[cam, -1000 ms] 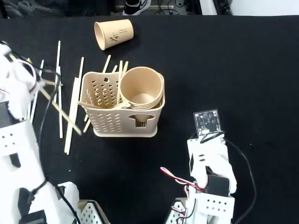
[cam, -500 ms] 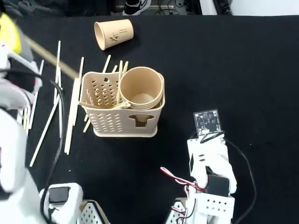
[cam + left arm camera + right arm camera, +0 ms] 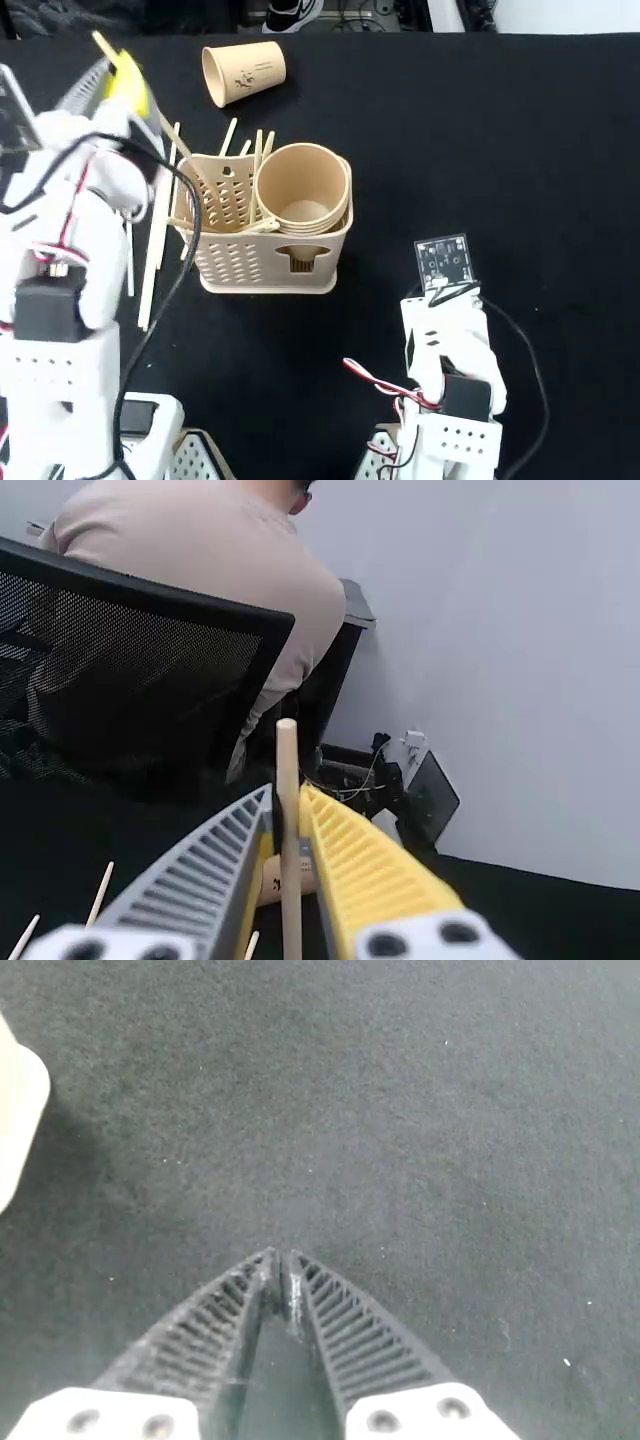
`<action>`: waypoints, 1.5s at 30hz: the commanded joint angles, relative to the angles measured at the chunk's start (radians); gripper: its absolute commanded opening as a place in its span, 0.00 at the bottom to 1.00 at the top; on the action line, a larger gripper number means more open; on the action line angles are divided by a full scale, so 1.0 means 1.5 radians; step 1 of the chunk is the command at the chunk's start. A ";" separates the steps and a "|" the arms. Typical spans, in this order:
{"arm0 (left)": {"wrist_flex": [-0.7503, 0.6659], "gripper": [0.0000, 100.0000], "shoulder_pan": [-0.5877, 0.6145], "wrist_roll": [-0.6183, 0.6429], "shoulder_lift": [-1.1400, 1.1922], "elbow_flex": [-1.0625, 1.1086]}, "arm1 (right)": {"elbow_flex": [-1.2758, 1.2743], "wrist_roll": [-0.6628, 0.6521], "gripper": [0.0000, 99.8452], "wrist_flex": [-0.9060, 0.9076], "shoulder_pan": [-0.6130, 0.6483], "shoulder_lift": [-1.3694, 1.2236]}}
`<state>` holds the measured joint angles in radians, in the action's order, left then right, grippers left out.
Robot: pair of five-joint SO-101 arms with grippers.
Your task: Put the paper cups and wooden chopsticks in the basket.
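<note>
Basket [image 3: 240, 268] stands left of the table's [image 3: 480, 140] middle in the high view, with stacked paper cups [image 3: 303, 185] in its right compartment and some chopsticks leaning in its left one. One more paper cup [image 3: 243, 72] lies on its side at the far edge. Loose chopsticks [image 3: 152, 250] lie on the cloth just left of the basket. The left gripper [image 3: 103, 55] is raised at the far left, and its held chopstick [image 3: 185, 160] slants toward the basket's left compartment. The right arm [image 3: 450, 350] sits near and right, well apart from the basket.

In the left wrist view, the left gripper [image 3: 285, 805] is clamped on the held chopstick [image 3: 287, 760], whose tip pokes past the jaws.

In the right wrist view, the right gripper [image 3: 280, 1265] has its jaws pressed together on nothing, above bare black table [image 3: 450, 1110].
</note>
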<state>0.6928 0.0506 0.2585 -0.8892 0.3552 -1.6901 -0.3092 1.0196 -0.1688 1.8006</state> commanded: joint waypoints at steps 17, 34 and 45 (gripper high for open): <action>0.153 0.25 0.152 -0.101 -0.145 0.122 | 0.003 0.000 0.01 0.002 0.010 0.034; 0.238 0.25 0.307 -0.423 0.544 -0.018 | 0.003 0.000 0.01 0.002 0.010 0.034; 0.186 0.23 0.300 -0.435 0.910 -0.196 | 0.003 0.000 0.01 0.002 0.010 0.034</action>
<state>0.9874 0.5033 -0.3844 0.3552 0.1803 -1.6901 -0.3092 1.0196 -0.1688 1.8006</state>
